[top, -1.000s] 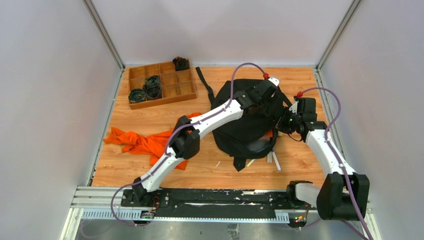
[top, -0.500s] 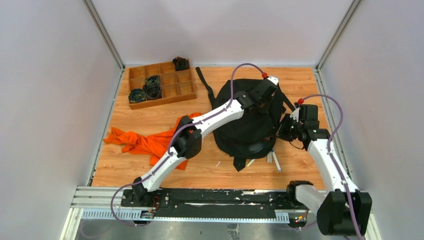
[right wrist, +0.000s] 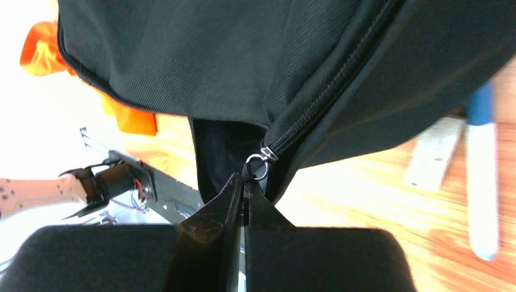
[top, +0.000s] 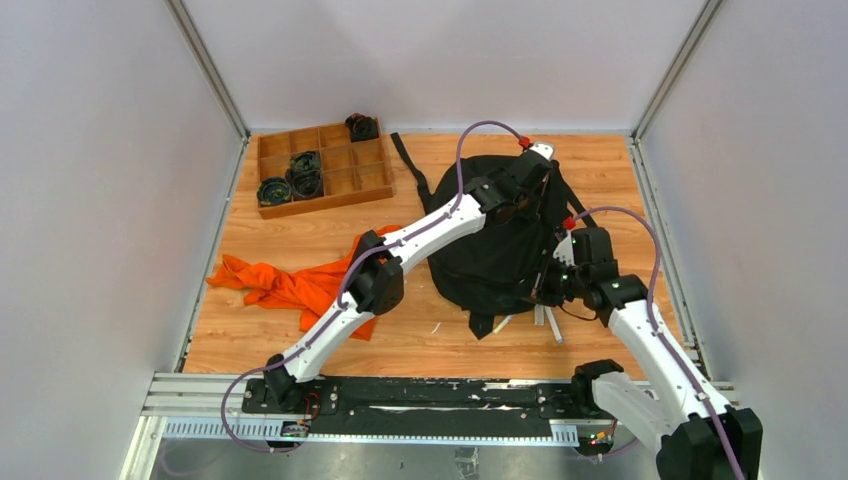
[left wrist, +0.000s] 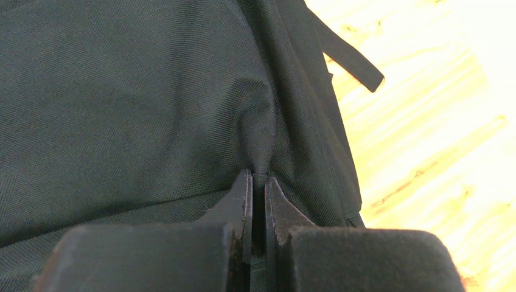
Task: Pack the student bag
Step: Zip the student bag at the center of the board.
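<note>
The student bag [top: 480,255], a large black fabric backpack, lies on the wooden table right of centre. My left gripper [top: 528,200] reaches over its far right part. In the left wrist view it [left wrist: 258,180] is shut on a pinched fold of the bag's fabric [left wrist: 134,97]. My right gripper [top: 547,287] is at the bag's near right edge. In the right wrist view it [right wrist: 244,180] is shut on the pull hanging from the metal ring of the zipper slider [right wrist: 258,165], and the bag's edge [right wrist: 201,55] is lifted off the table.
A wooden compartment tray [top: 372,178] with black coiled items stands at the back left. An orange cloth [top: 285,285] lies left of the bag under my left arm. A blue-and-white pen [right wrist: 484,182] and a ruler [right wrist: 433,153] lie under the bag's near right edge.
My left gripper has closed on the bag's fabric. My right gripper has travelled toward the near side along the bag's right edge, still pinching the zipper pull.
</note>
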Available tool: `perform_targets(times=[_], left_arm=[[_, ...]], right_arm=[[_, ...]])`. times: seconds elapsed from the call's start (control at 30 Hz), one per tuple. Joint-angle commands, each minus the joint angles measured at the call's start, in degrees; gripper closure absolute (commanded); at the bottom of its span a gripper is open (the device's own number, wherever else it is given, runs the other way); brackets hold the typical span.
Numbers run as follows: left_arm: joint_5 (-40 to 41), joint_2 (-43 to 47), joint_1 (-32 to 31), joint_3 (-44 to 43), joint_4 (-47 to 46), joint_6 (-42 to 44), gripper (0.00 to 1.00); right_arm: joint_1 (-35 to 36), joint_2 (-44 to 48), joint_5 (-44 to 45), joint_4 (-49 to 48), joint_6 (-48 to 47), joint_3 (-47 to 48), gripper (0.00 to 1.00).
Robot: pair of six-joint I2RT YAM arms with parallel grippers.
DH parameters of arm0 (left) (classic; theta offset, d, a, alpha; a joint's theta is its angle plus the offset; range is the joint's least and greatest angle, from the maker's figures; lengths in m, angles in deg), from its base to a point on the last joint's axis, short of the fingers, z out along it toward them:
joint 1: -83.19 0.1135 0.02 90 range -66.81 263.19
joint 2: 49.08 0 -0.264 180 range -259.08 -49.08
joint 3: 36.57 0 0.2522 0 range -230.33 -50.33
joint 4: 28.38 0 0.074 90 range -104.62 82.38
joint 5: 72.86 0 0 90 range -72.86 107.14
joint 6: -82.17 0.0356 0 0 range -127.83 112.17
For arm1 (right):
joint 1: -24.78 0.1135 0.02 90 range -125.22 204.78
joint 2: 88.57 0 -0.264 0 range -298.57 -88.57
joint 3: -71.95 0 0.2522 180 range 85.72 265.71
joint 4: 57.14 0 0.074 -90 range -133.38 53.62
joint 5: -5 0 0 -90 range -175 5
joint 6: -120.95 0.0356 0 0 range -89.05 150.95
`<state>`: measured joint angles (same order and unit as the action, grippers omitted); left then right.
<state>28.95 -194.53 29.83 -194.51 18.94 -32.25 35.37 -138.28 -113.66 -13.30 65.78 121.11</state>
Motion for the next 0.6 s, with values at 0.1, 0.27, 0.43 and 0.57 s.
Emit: perform_targets(times=[0.1, 0.27, 0.43, 0.57], left_arm=[[1.6, 0.9, 1.1, -1.2, -4.8, -0.2, 1.0], [-6.6, 10.0, 1.6, 10.2, -9.6, -0.7, 0.86], [-8.0, 18.0, 1.6, 13.6, -6.7, 1.8, 0.65], [-8.7, 26.7, 1.6, 18.9, -4.8, 3.5, 0.64]], right_arm=[[8.4, -1.2, -2.2, -1.5, 5.5, 2.2, 1.0], [8.0, -2.7, 2.6, -2.8, 4.8, 2.4, 1.0], [6.9, -4.0, 2.8, -4.6, 4.7, 1.3, 1.0], [6.6, -3.3, 3.2, -5.7, 5.8, 1.5, 1.0]])
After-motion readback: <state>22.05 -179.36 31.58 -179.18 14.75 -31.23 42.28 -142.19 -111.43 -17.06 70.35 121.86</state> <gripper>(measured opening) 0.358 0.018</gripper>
